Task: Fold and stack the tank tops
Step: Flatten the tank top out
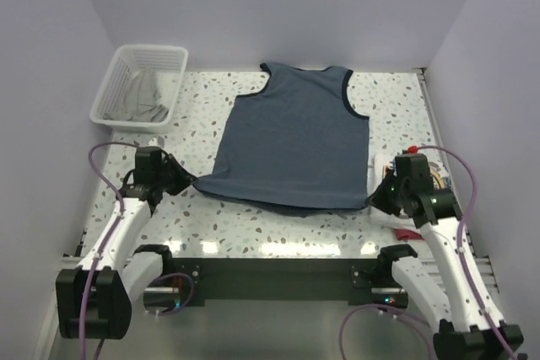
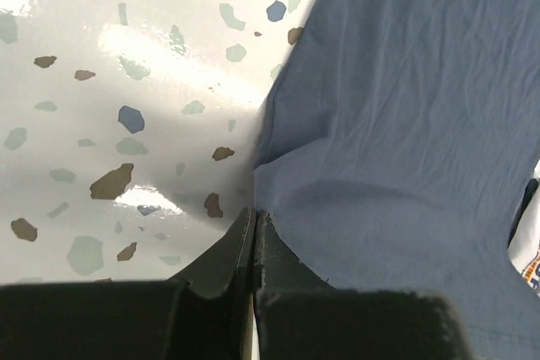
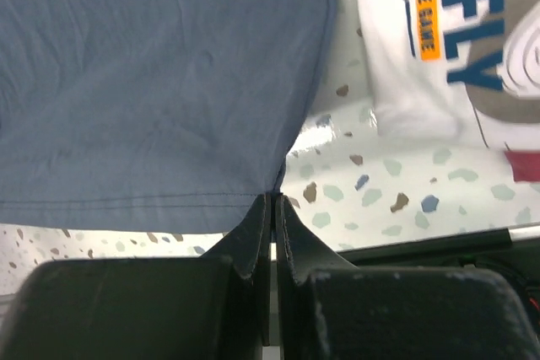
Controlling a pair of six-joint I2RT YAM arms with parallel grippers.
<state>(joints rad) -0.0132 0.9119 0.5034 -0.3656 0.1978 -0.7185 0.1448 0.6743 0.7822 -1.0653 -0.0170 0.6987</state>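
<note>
We see the slate-blue tank top (image 1: 291, 145) lying flat on the bench (image 1: 253, 227), neck toward the far wall. The left tool (image 2: 255, 218) is clenched on its near-left hem corner, and the right tool (image 3: 272, 201) is clenched on its near-right hem corner. The white tank top (image 3: 439, 48) lies just beside its right edge. 1 mesh basket (image 1: 139, 82) sits at the far left.

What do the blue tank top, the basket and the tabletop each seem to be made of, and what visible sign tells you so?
The blue tank top: soft matte knit cloth, probably cotton; fine creases, stitched hem. The basket: white moulded plastic, likely; open mesh walls. The tabletop: glossy terrazzo-look surface; speckles, lamp glare.
</note>
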